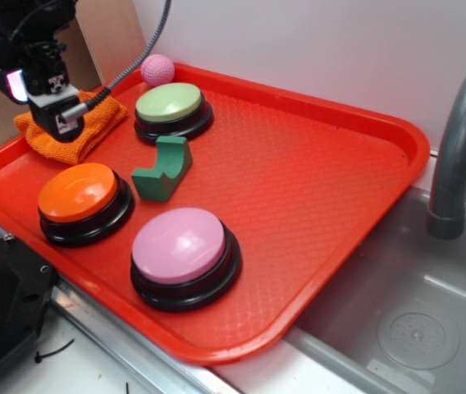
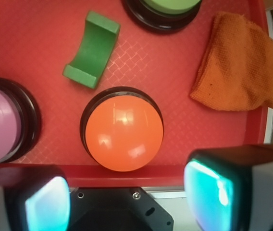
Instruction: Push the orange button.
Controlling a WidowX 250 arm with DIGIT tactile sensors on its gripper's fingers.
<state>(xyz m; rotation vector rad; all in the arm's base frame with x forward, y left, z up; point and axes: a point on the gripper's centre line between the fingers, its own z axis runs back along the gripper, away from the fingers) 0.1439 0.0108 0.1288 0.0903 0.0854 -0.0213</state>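
I am watching the tray from both cameras. The orange button is sitting near the tray's front-left rim, on its black base. The pink button is resting just to its right, close but apart. The green block is lying between the orange button and the green button, touching neither as far as I can tell. The cloth is bunched in the tray's back-left corner, and a pink ball is sitting against the back rim.

The gripper is hanging above the tray's front-left rim, well clear of the orange button and touching nothing I can see. In the wrist view the gripper is showing both fingers spread wide at the bottom edge, nothing held between them. The orange button is lying just above that gap, roughly centred. Glare is sitting on its dome.
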